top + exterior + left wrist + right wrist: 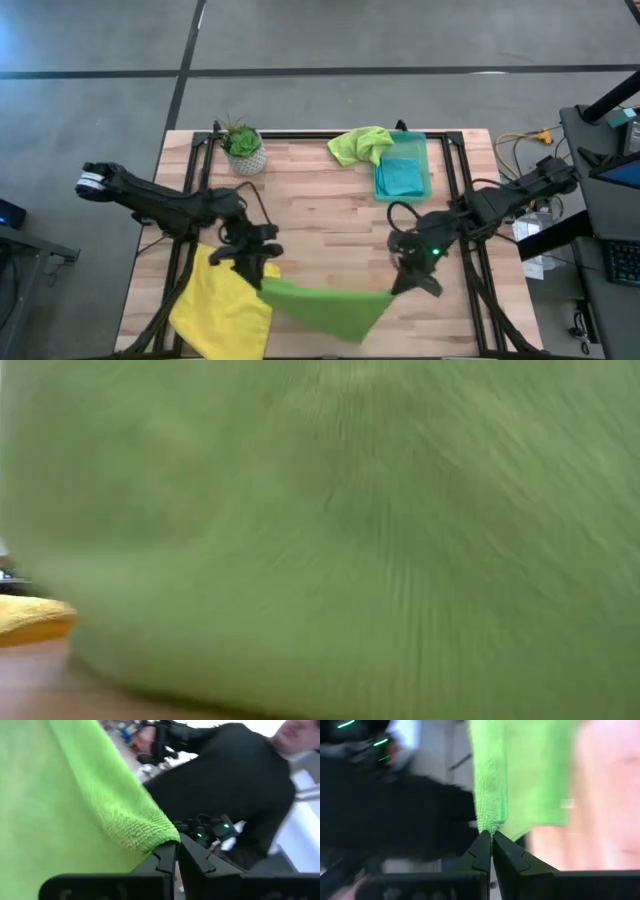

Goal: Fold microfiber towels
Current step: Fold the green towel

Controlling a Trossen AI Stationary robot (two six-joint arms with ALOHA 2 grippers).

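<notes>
A lime green towel (330, 305) is held up between my two grippers above the table's near half; it fills the low view (350, 530). My left gripper (265, 278) is shut on one upper corner and my right gripper (400, 285) on the other. A yellow towel (225, 310) lies flat on the table at the near left, partly under my left gripper. A second lime green towel (362, 145) lies crumpled at the far side, draped against the teal bin (428, 165). A teal towel (400, 176) lies inside the bin. My left gripper pinches one corner of the lime green towel (165, 839) between its two fingertips, the fingers about level. The cloth spreads away from the corner. My right gripper pinches the opposite upper corner (491, 826) at its fingertips, slanting down. The top edge (330, 292) runs nearly straight between them, and the rest hangs below toward the table's near edge; whether its lower edge (150, 682) touches the table I cannot tell.
A small potted plant (243, 148) stands at the far left of the table. Bare wood (320, 210) lies in the table's middle. A person in a dark top (240, 785) shows beyond the table in the left wrist view.
</notes>
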